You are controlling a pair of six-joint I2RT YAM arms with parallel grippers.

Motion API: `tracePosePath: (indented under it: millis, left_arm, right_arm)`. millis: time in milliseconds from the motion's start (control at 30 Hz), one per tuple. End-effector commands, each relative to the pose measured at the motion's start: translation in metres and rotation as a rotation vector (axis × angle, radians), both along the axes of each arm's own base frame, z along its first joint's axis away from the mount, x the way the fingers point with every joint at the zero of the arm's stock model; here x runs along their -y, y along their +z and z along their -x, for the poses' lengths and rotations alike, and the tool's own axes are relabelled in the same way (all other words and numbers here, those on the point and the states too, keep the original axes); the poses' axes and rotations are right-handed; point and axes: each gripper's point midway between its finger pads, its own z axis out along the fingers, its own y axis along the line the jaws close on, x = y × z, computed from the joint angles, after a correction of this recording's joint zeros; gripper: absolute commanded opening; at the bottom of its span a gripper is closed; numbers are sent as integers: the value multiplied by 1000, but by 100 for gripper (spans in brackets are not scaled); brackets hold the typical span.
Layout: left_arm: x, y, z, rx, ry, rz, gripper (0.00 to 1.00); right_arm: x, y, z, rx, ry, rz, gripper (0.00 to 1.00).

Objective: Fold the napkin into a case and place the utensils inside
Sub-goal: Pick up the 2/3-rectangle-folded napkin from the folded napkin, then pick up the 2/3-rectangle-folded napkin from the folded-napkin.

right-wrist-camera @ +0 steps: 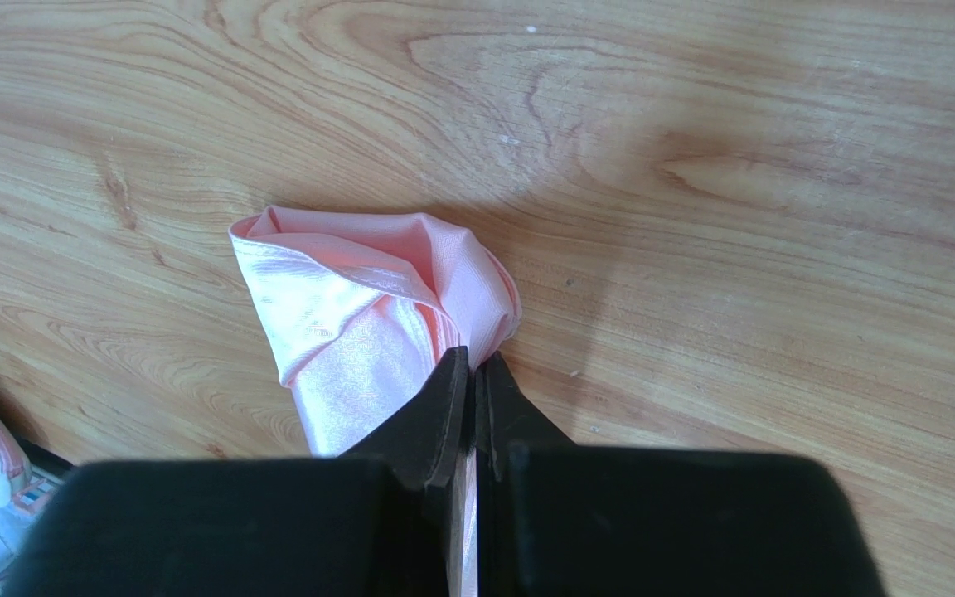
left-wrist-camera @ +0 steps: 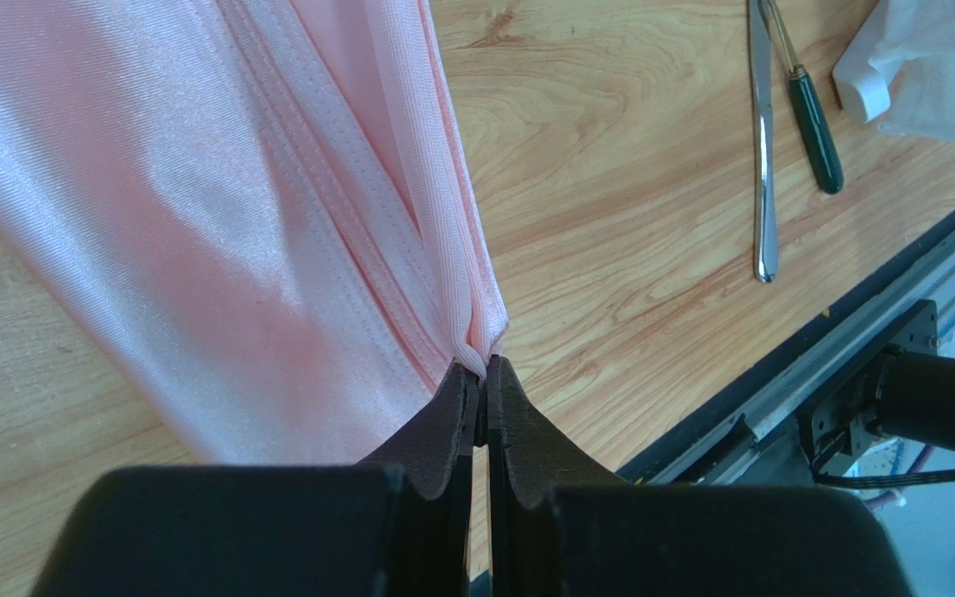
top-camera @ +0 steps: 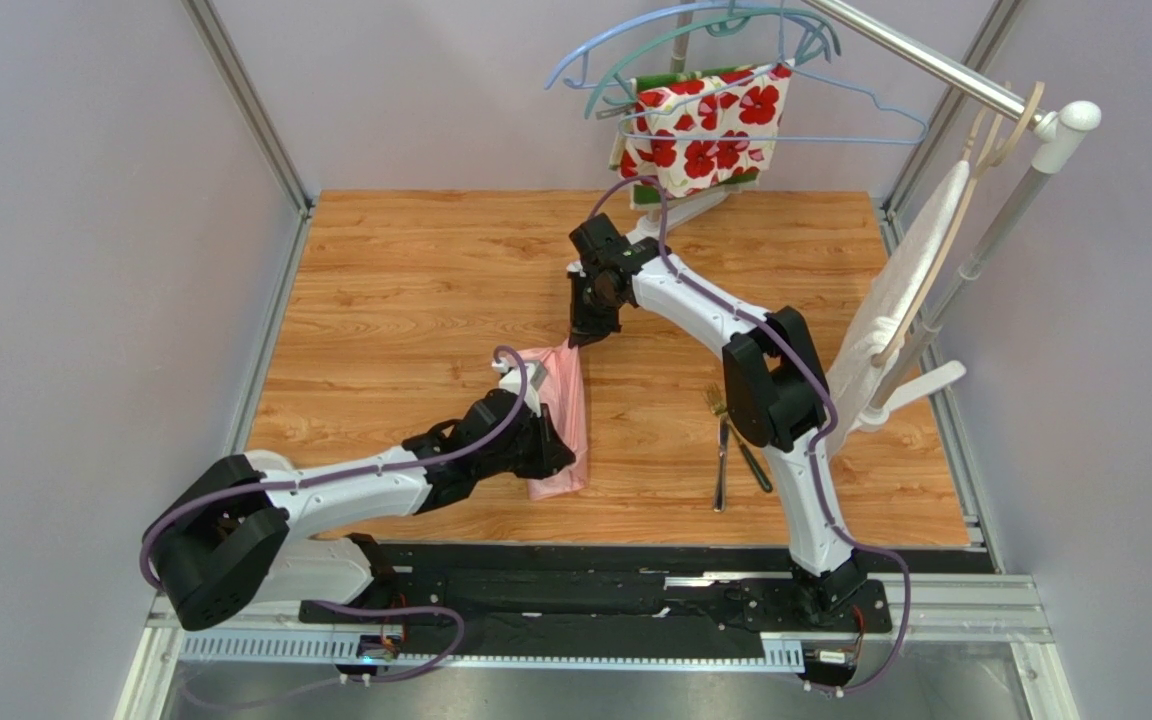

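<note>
The light-pink napkin point(top-camera: 563, 405) hangs stretched between my two grippers above the wooden table. My left gripper point(top-camera: 549, 440) is shut on its near end; in the left wrist view the napkin point(left-wrist-camera: 258, 199) fans out from my left gripper point(left-wrist-camera: 481, 365), with layered hems showing. My right gripper point(top-camera: 584, 333) is shut on the far end, where the napkin point(right-wrist-camera: 358, 323) bunches in front of my right gripper point(right-wrist-camera: 475, 361). The utensils, a silver piece point(left-wrist-camera: 763, 149) and a green-handled one point(left-wrist-camera: 809, 118), lie on the table point(top-camera: 723, 450) to the right of the napkin.
A red-and-white floral cloth point(top-camera: 702, 128) hangs on hangers from a rail at the back. A white cloth point(top-camera: 905, 285) hangs on a hanger at the right. Grey walls close the sides. A black rail point(top-camera: 597, 578) runs along the near edge.
</note>
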Motion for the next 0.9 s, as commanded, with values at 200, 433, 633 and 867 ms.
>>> tracePosePath:
  millis: [200, 433, 633, 867]
  left_arm:
    - [-16, -26, 23, -122, 12, -61, 0]
    - [12, -18, 15, -120, -67, -34, 0]
    - [55, 0, 5, -116, -169, 48, 0]
    - [99, 18, 7, -105, -281, 90, 0]
  right_arm:
    - [-16, 32, -37, 164, -25, -43, 0]
    - [8, 38, -42, 223, -23, 53, 0]
    - [48, 22, -32, 202, -6, 144, 0]
    - [109, 9, -22, 173, -45, 214, 0]
